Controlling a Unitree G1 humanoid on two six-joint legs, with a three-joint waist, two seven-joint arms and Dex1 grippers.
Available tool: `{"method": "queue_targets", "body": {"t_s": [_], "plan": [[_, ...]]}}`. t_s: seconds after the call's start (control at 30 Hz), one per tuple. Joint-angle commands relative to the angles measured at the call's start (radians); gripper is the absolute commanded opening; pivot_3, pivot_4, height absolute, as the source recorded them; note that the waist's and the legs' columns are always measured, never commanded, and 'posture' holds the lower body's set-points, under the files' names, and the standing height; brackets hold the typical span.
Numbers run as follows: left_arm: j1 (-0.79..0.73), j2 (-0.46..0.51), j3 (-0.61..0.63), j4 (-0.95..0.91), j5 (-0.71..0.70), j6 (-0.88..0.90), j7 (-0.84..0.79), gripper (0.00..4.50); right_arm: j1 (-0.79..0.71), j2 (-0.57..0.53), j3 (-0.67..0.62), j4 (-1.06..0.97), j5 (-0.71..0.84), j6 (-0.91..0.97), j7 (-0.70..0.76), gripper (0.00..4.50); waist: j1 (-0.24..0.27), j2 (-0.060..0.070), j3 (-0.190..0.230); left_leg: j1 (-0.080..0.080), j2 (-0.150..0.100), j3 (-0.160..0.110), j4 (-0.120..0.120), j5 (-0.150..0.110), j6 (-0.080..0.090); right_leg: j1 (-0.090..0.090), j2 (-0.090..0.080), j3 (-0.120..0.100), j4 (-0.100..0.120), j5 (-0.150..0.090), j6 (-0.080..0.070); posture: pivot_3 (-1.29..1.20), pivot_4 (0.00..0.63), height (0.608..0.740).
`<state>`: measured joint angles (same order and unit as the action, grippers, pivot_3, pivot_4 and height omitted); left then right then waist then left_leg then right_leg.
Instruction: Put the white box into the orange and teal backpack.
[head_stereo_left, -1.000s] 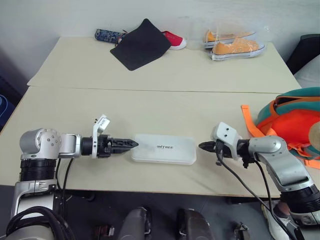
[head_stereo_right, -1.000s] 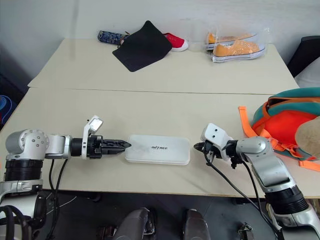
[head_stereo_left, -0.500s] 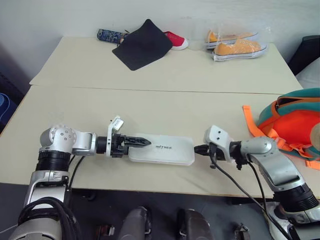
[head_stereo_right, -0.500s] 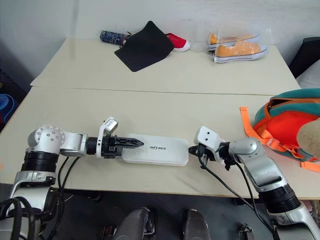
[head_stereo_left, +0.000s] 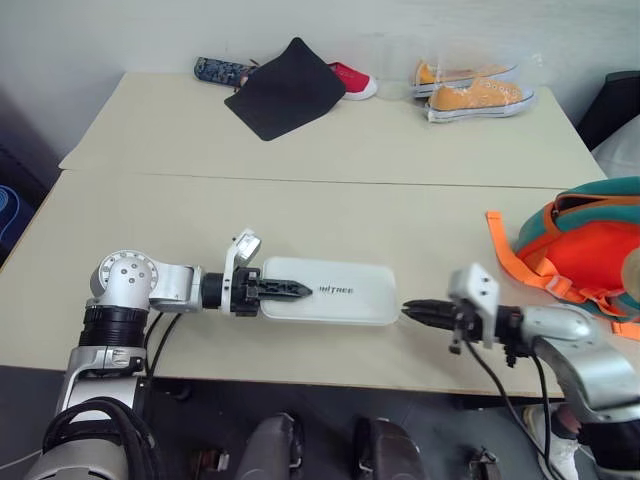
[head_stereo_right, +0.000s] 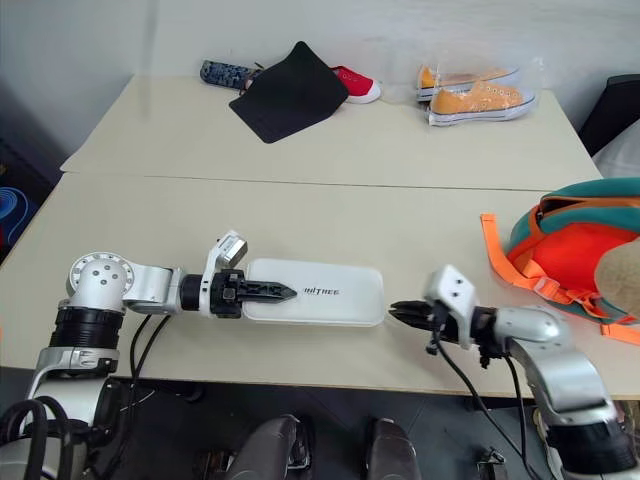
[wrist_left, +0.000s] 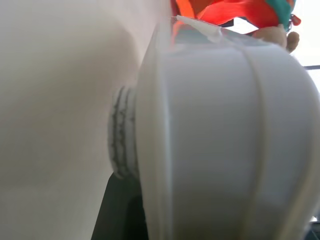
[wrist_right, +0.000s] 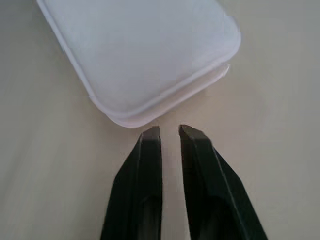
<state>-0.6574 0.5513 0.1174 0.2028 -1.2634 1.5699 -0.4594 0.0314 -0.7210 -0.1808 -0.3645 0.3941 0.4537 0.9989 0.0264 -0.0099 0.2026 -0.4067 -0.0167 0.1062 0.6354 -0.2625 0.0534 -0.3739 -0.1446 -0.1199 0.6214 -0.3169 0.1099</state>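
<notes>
White box lifted a little off the near table, low in the centre of the head frames, long axis running left to right, dark lettering up. Left gripper reaching in from the lower left, black fingers over the box's left end, one above and one below, clamped on it. In the left wrist view the box pressed right up against the camera, one ribbed finger pad against its side. Right gripper coming in from the lower right, tips just off the box's right end, not touching. In the right wrist view its two fingers a little apart with a narrow gap between them, holding nothing, the box's rounded corner just beyond the tips.

Backpack at the right edge of the frame, on the same table, well apart from the box, teal on top, orange panels below, an orange strap trailing toward the centre. On the far table, upper part of the frame: black pad, red shoe just beside it, orange shoes to the upper right.
</notes>
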Motion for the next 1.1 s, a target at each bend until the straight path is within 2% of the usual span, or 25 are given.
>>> {"method": "queue_targets", "body": {"t_s": [0.03,0.13,0.2,0.23,0.33,0.47,0.63,0.77,0.83,0.93,1.03,1.1], "plan": [[0.067,0.051,-0.014,-0.247,0.065,-0.164,-0.167,1.22,0.172,0.009,-0.204,-0.073,0.029,-0.033,-0.044,1.87,0.001,0.0,0.0,0.0,0.0,0.0,-0.001,0.0,0.0,0.0,0.0,0.0,0.0,0.0,0.0,0.0,0.15,0.74],[0.193,0.068,-0.091,-0.4,0.321,-0.636,-0.453,1.22,0.359,0.07,-0.425,-0.058,0.079,-0.09,-0.049,2.88,0.0,0.002,-0.001,0.001,-0.001,0.004,-0.005,0.0,0.0,0.0,0.001,0.003,-0.005,0.0,0.0,0.0,0.15,0.74],[0.237,0.064,-0.122,-0.41,0.421,-0.812,-0.552,1.22,0.422,0.106,-0.515,-0.029,0.105,-0.136,-0.045,3.57,0.001,0.002,-0.001,0.002,0.0,0.007,-0.006,0.0,-0.001,-0.001,0.001,0.005,-0.005,0.0,0.0,0.0,0.15,0.74],[0.253,0.048,-0.139,-0.408,0.468,-0.898,-0.585,1.22,0.464,0.133,-0.579,0.028,0.104,-0.22,-0.02,3.86,0.0,0.002,-0.001,0.002,0.001,0.008,-0.007,0.0,-0.002,-0.001,0.002,0.006,-0.007,0.001,0.0,0.0,0.15,0.74],[0.274,0.007,-0.16,-0.4,0.526,-1.027,-0.648,1.22,0.515,0.158,-0.703,0.17,0.126,-0.317,-0.003,3.86,0.0,0.002,-0.001,0.002,0.004,0.009,-0.009,-0.001,-0.002,-0.001,0.006,0.008,-0.013,0.004,-0.002,0.0,0.15,0.74],[0.271,-0.026,-0.181,-0.397,0.577,-1.103,-0.677,1.22,0.501,0.063,-0.789,0.393,0.139,-0.391,0.055,4.47,-0.005,0.003,-0.002,0.002,0.006,0.012,-0.008,-0.003,0.001,-0.001,0.006,0.011,-0.015,0.005,-0.001,0.0,0.15,0.74],[0.271,-0.028,-0.18,-0.386,0.604,-1.122,-0.689,1.22,0.339,-0.081,-0.761,0.565,0.125,-0.43,0.045,4.47,-0.021,0.005,-0.002,0.003,0.01,0.013,-0.005,-0.003,0.001,-0.001,0.009,0.011,-0.014,0.006,-0.003,0.0,0.15,0.74],[0.272,-0.025,-0.171,-0.387,0.608,-1.12,-0.68,1.22,0.135,-0.19,-0.652,0.749,0.105,-0.435,0.084,4.47,-0.025,0.005,-0.002,0.003,0.011,0.013,-0.004,-0.003,0.001,-0.001,0.01,0.011,-0.013,0.006,-0.003,0.0,0.15,0.74],[0.278,-0.022,-0.159,-0.397,0.601,-1.11,-0.669,1.22,0.047,-0.213,-0.591,0.802,0.116,-0.412,0.128,4.47,-0.026,0.005,-0.002,0.003,0.011,0.013,-0.004,-0.001,0.004,-0.001,0.01,0.01,-0.013,0.006,-0.003,0.0,0.15,0.74],[0.284,-0.018,-0.146,-0.409,0.591,-1.097,-0.66,1.22,0.002,-0.219,-0.538,0.793,0.144,-0.359,0.194,4.47,-0.02,0.006,-0.002,0.002,0.011,0.012,-0.003,0.0,0.006,-0.001,0.01,0.009,-0.012,0.006,-0.003,0.0,0.15,0.74],[0.298,-0.011,-0.098,-0.429,0.562,-1.063,-0.626,1.22,-0.016,-0.189,-0.464,0.653,0.2,-0.244,0.205,3.82,-0.014,0.006,-0.002,0.002,0.011,0.012,-0.001,0.0,0.007,-0.001,0.01,0.009,-0.011,0.006,-0.003,0.0,0.15,0.74],[0.306,-0.012,-0.073,-0.434,0.555,-1.051,-0.605,1.22,-0.028,-0.159,-0.439,0.593,0.215,-0.224,0.184,3.17,-0.016,0.006,-0.002,0.002,0.012,0.011,0.001,0.0,0.007,-0.001,0.01,0.009,-0.01,0.006,-0.003,0.0,0.15,0.74]]}}
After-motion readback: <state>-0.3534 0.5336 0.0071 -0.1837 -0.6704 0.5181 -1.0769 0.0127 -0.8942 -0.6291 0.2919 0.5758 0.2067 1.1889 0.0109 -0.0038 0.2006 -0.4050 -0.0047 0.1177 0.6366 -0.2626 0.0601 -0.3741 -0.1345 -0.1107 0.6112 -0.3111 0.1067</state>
